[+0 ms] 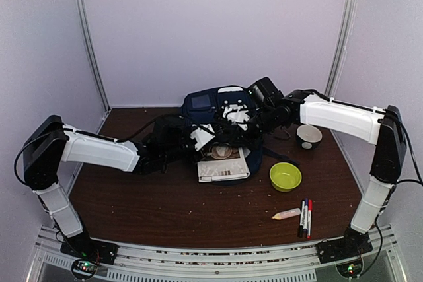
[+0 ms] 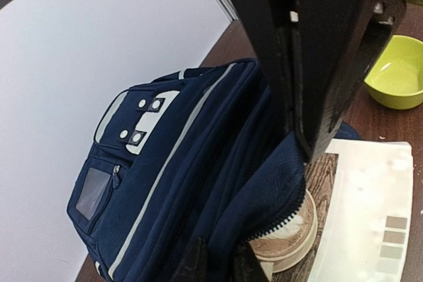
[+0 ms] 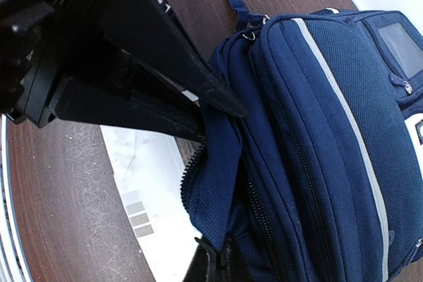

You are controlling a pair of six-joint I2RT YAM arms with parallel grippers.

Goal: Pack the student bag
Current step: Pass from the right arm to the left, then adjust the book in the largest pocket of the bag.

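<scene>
Left hand has its two black fingers drawn almost together on the zipped edge of the opened flap of the student bag, a large navy-blue fabric backpack with a thin white stripe and white snap patches. The cloth rises right into the fingertips. Right hand is clenched on a fold of the same flap from the bag's other side, holding the cloth raised beside the zip teeth. Seen from overhead, the student bag lies mid-width on the dark brown wooden bench, toward its far edge, between the two hands. Lying in the open bag is a flat white printed booklet. A round tan cup of coffee is printed on it, half covered by the raised flap. Near the bag's right side stands a lime-green plastic bowl, and further back a white bowl with a dark inside. Well forward of the bag, to its right, lie a cream tube and black and red marker pens.
</scene>
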